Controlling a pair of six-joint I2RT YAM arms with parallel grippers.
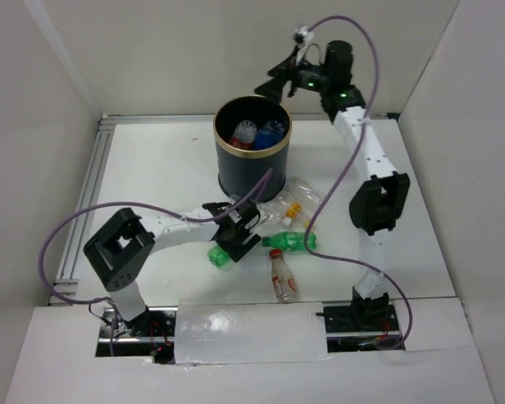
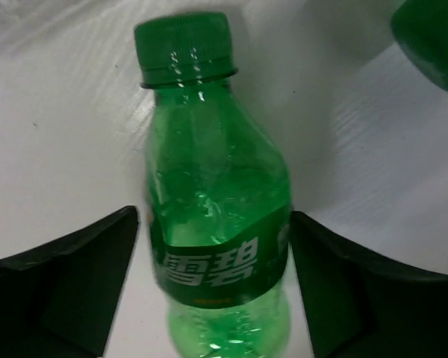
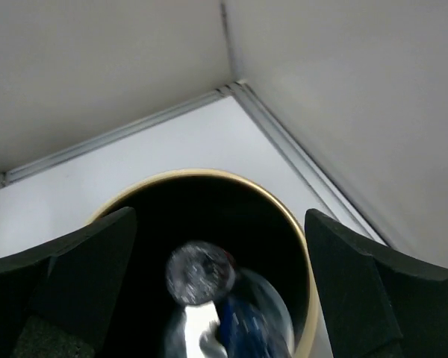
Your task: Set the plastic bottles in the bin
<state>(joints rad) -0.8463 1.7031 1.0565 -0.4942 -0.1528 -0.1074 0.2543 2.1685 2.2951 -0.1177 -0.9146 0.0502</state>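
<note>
Right, the left gripper [image 2: 218,291] is low over the table [image 1: 151,168], fingers spread wide either side of a green bottle [image 2: 213,179] that lies flat with its cap at the far end of the wrist view. One pad looks to brush the label and the other shows a sliver of gap, so I judge there is no grip yet. At the back, the right gripper [image 3: 220,253] hangs above the bin [image 3: 302,246], fingers wide and holding nothing, with a blurred clear bottle [image 3: 209,298] inside the dark mouth beneath it. Overhead, a second green bottle [image 1: 290,242], a red-capped clear one [image 1: 282,278] and yellow-capped ones [image 1: 293,212] lie near the bin's base. The step in hand is picking that green bottle: next it calls for a squeeze on the body, a clean lift, then a carry over the bin's rim before letting go
</note>
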